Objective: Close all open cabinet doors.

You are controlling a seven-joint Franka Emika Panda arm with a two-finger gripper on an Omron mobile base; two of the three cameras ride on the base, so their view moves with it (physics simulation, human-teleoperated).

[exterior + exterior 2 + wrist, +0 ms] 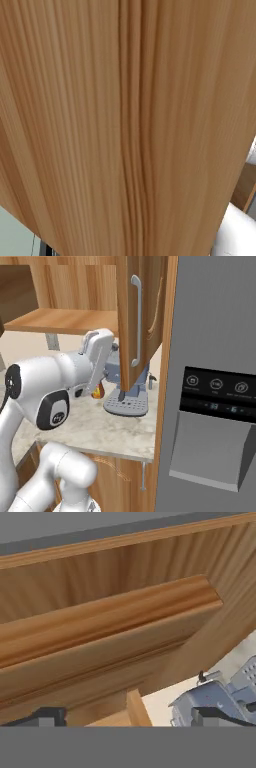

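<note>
The door [134,321] stood swung out from the wall cabinet, edge-on beside the fridge [215,381], above the tabletop [100,431] and coffee machine [125,398]. The gripper [127,714] hovered just left of it, fingers [47,716] spread and holding nothing. A good close probably meant pressing flat against the door's outer face, low and away from the hinge, and pushing steadily.

Marble counter [100,431] carries a coffee machine [125,393] (grey).
</note>
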